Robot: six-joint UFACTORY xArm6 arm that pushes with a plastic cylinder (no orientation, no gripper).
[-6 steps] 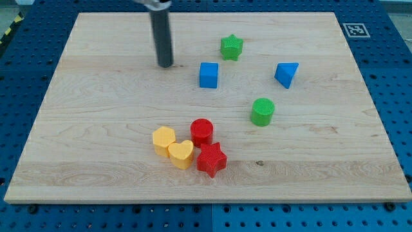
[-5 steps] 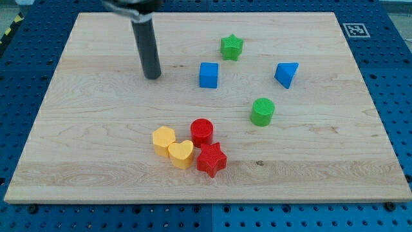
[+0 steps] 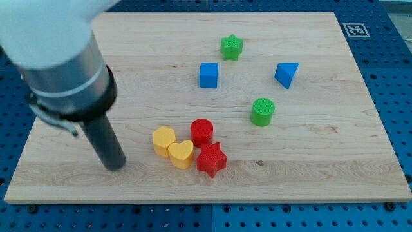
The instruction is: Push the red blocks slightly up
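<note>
The tip (image 3: 116,166), a bare rod with no jaws, rests left of the yellow blocks (image 3: 172,147), while the red cylinder (image 3: 201,131) and red star (image 3: 211,160) sit touching just right of them.

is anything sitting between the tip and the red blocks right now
Yes. My tip is at the view's left of the cluster, and the yellow hexagon block and yellow heart block sit between it and the red cylinder and red star. Above the red blocks the board looks open.
</note>
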